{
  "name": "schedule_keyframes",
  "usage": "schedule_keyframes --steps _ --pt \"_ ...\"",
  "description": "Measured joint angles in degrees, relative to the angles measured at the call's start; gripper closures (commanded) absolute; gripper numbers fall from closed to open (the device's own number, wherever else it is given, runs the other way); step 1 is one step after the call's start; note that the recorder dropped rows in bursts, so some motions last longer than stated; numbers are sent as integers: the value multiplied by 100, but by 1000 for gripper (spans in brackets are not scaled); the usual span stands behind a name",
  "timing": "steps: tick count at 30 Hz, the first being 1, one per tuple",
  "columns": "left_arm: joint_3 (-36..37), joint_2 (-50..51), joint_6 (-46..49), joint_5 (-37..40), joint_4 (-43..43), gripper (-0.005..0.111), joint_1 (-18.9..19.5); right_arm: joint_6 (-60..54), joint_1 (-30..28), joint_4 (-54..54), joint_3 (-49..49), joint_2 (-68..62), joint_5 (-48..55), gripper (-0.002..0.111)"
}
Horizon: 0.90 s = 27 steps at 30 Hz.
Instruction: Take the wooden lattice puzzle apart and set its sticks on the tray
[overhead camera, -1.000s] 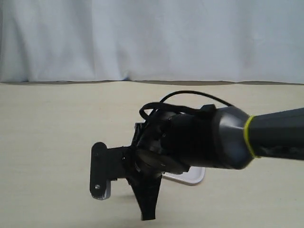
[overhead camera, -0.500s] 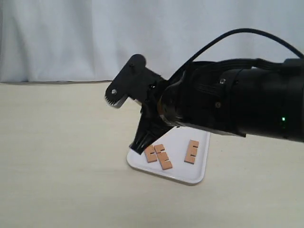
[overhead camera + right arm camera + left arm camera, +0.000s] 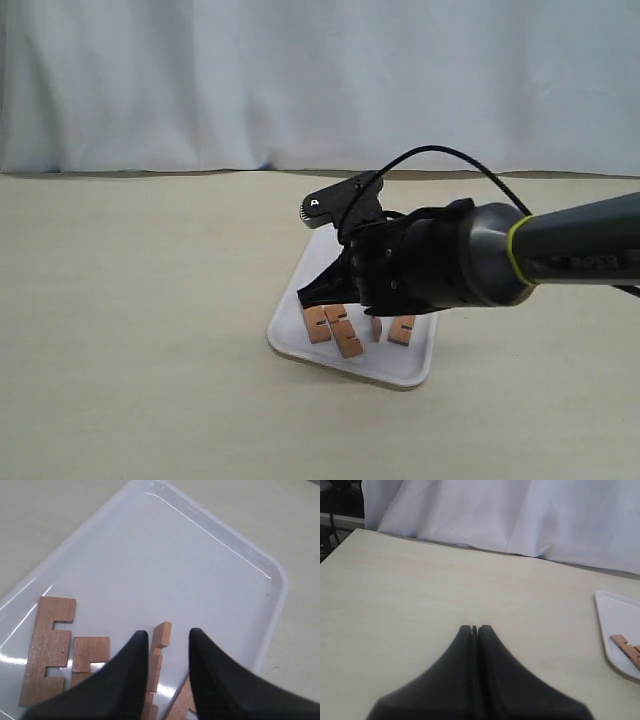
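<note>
The right claw (image 3: 168, 631), spread about an edge-standing stick (image 3: 160, 645) over the tray (image 3: 210, 535) at lower centre, should be raised vertically; the left claw (image 3: 475, 628) is pressed together.

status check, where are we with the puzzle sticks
Left gripper shut, away from tray. Right gripper open over tray, one stick on edge between its fingers. Three sticks flat on tray. Nothing blocking.
</note>
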State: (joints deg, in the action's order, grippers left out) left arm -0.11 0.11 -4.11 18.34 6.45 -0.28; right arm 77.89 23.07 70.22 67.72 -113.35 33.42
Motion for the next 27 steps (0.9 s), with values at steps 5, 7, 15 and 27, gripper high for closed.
schedule_keyframes --steps 5,7,15,27 --pt "0 0 0 0 0 107 0 -622 327 -190 0 449 12 71" --pt "0 0 0 0 0 107 0 -1450 609 -566 0 883 12 86" --pt "0 0 0 0 0 107 0 -5575 897 -4512 13 1475 891 103" --pt "0 0 0 0 0 107 0 -7727 86 -7176 -530 2039 2065 104"
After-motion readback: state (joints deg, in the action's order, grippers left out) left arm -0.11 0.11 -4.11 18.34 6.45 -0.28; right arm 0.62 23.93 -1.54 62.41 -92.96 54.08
